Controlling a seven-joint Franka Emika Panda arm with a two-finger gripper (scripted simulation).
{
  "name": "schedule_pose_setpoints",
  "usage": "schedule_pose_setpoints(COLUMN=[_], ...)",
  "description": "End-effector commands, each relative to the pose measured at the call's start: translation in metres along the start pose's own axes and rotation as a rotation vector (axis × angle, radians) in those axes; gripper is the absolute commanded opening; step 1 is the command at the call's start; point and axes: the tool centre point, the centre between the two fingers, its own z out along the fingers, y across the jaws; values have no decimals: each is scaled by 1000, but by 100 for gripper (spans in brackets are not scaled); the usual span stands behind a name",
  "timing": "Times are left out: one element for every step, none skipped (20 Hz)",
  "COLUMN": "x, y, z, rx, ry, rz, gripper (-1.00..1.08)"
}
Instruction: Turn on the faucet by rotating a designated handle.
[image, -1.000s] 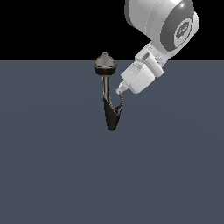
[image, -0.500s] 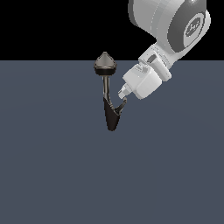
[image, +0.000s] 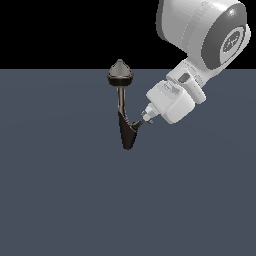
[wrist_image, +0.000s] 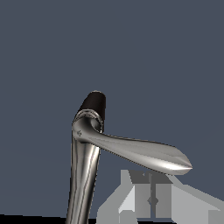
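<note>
The faucet (image: 127, 131) stands in the middle of the exterior view, a dark tapered body with a slim stem and a grey cone cap (image: 120, 73). Its thin grey handle (image: 137, 125) branches from the body toward the exterior view's right. My gripper (image: 147, 118) is shut and empty, with its tip right at the handle's free end. In the wrist view the handle (wrist_image: 144, 153) is a shiny lever stretching sideways from the stem (wrist_image: 83, 183), just beyond my closed fingers (wrist_image: 140, 199). I cannot tell whether they touch it.
The faucet stands on a plain dark grey-blue surface (image: 60, 200) that fills the scene below a black background. My white arm (image: 200, 35) reaches in from the exterior view's upper right. Nothing else is in view.
My gripper tip has moved down and toward the exterior view's right, staying at the handle's end. The handle's free end has swung lower with it.
</note>
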Motion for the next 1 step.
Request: schedule_pose_setpoints(x=[30], y=[16], z=[2], rx=[-5], ry=[2], rz=[41], gripper=[-100])
